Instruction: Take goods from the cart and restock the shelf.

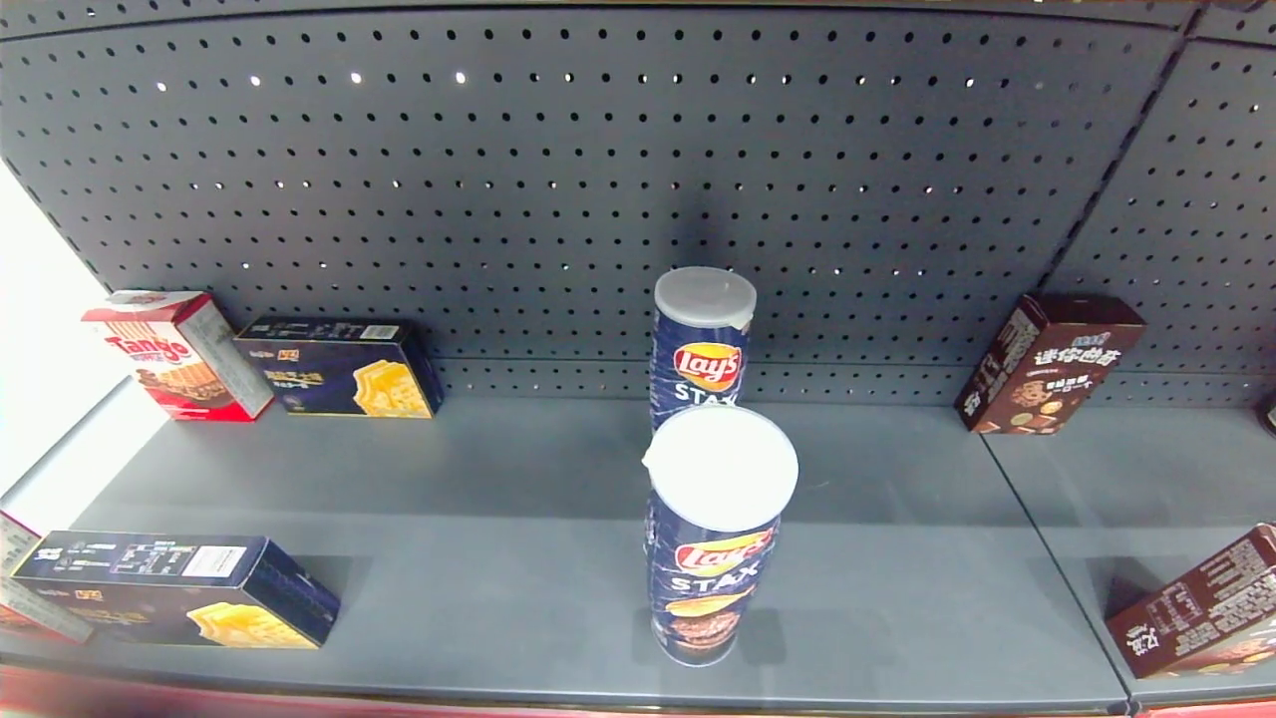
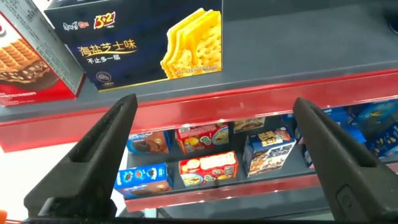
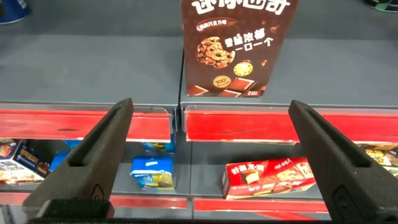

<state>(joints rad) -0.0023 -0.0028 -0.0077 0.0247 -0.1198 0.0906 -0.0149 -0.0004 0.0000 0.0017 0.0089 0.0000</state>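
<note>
Your left gripper [image 2: 214, 102] gapes empty — navy cracker box [image 2: 149, 43] on the shelf [image 2: 280, 50] beyond it. Right gripper [image 3: 210, 106] likewise spread wide — brown cookie box [image 3: 236, 46] beyond.

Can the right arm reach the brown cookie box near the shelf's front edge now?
Probably yes. The right pincer is open and faces the brown cookie box; nothing stands between them.
</note>
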